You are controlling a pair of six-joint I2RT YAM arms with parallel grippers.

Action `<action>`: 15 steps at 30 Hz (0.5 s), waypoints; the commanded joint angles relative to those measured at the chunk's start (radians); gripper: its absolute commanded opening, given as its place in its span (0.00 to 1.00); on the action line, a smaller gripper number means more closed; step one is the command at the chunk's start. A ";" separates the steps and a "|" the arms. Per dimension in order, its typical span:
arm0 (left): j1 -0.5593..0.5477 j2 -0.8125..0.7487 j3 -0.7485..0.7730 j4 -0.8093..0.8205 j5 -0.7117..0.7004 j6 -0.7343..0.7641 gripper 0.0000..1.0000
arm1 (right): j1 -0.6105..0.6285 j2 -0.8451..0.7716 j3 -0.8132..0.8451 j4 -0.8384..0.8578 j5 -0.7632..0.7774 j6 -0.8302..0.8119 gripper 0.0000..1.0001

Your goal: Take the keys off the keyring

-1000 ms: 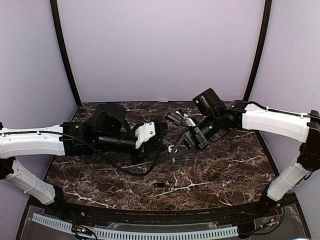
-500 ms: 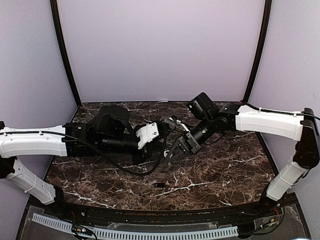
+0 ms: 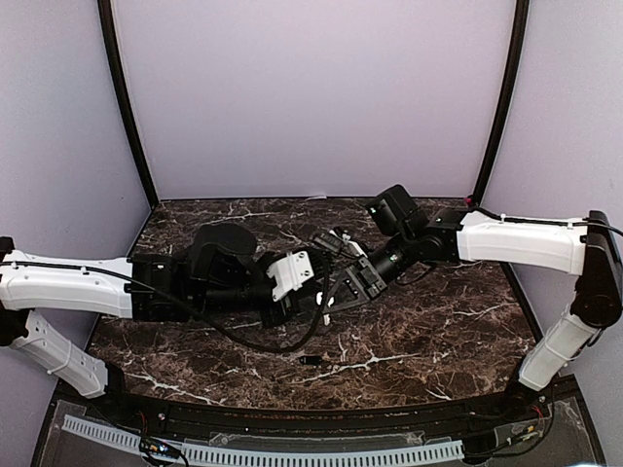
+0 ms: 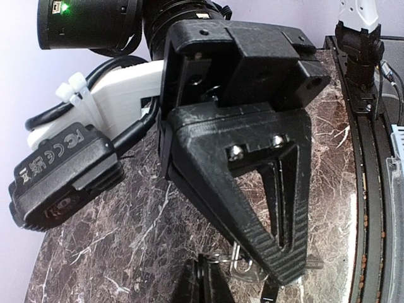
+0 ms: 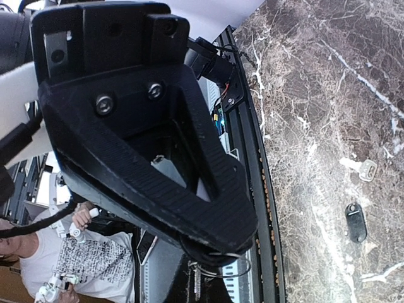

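Hanging between the two gripper tips above the middle of the table (image 3: 438,341), the keyring (image 5: 225,264) is showing as a thin wire loop. A silvery key (image 4: 252,273) is dangling from it.

Both ring and keys are looking light, hard and slick. The wire is likely springing back when pried, and a flat key is likely twisting or slipping out of a loose pinch. I am judging the best hold to be across a key's broad head, with the other fingers clamping the wire close to the split, so the key can be wound along the coil.

The right gripper (image 5: 211,252) is pressing its fingers together on the wire. The left gripper (image 4: 202,282) is also squeezing fully closed, tip to tip with the right one. Whether it is pinching the ring, a key or nothing is staying hidden.

Counting: one ring is showing, with at least one key on it, and more may be hiding behind the fingers. Two loose pieces are lying flat on the marble nearer the arm bases, well apart from the ring. They are a dark oval tag and a pale key (image 5: 368,169), just beside each other. From above, only the dark one is standing out from the white veins. Two arms are working here, each with one two-finger gripper.
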 commanded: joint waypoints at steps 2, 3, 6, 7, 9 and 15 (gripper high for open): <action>-0.052 -0.001 -0.063 0.029 -0.091 0.090 0.00 | -0.033 -0.055 -0.017 0.133 -0.051 0.064 0.00; -0.057 -0.003 -0.070 0.037 -0.095 0.102 0.00 | -0.037 -0.060 -0.020 0.143 -0.056 0.074 0.00; -0.072 -0.008 -0.080 0.047 -0.096 0.128 0.00 | -0.042 -0.070 -0.036 0.174 -0.081 0.100 0.00; -0.077 -0.006 -0.079 0.046 -0.095 0.138 0.00 | -0.043 -0.071 -0.040 0.185 -0.090 0.110 0.00; -0.086 -0.002 -0.079 0.042 -0.096 0.153 0.00 | -0.044 -0.070 -0.045 0.200 -0.114 0.125 0.00; -0.093 0.005 -0.075 0.038 -0.092 0.159 0.00 | -0.046 -0.062 -0.037 0.186 -0.137 0.124 0.00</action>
